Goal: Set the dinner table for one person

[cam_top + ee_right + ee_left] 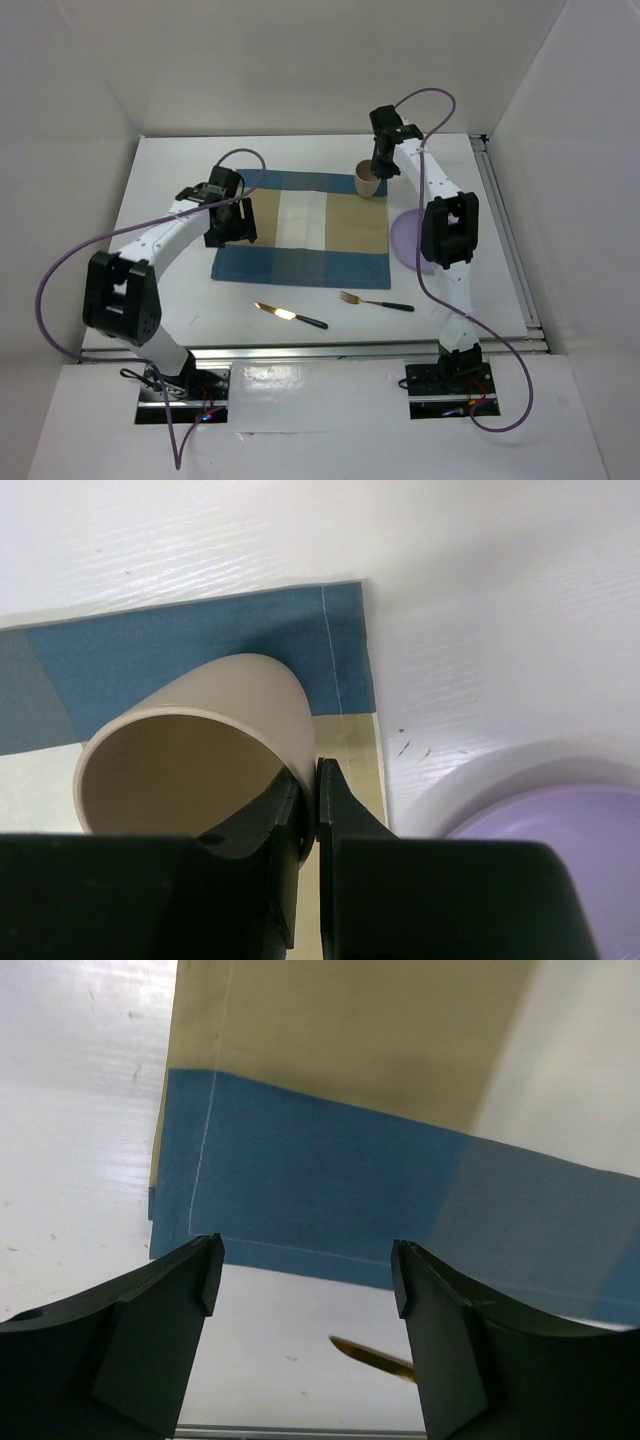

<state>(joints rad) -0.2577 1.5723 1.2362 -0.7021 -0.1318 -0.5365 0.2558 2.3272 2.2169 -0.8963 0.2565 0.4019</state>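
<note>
While the right fingers (pixel 335 800) pinch the wall of a tan cup (pixel 190 740), one finger inside the rim and one outside, the cup stands on the far right corner of a blue-and-tan checked placemat (pixel 300 250). The placemat lies flat in the middle of the white bench (pixel 170 190), the large surface that fills the overhead view and carries everything else. Just right of the placemat, a lilac plate (pixel 405 235) rests on the bench, partly hidden by the right arm. The left fingers (pixel 230 225) are spread wide with nothing between them, hovering over the placemat's left part. Between the placemat and the silver rail (pixel 330 350) at the bench's near edge lie a gold-bladed knife (pixel 290 316) and a gold fork (pixel 375 302), both with dark handles, near each other but apart.
</note>
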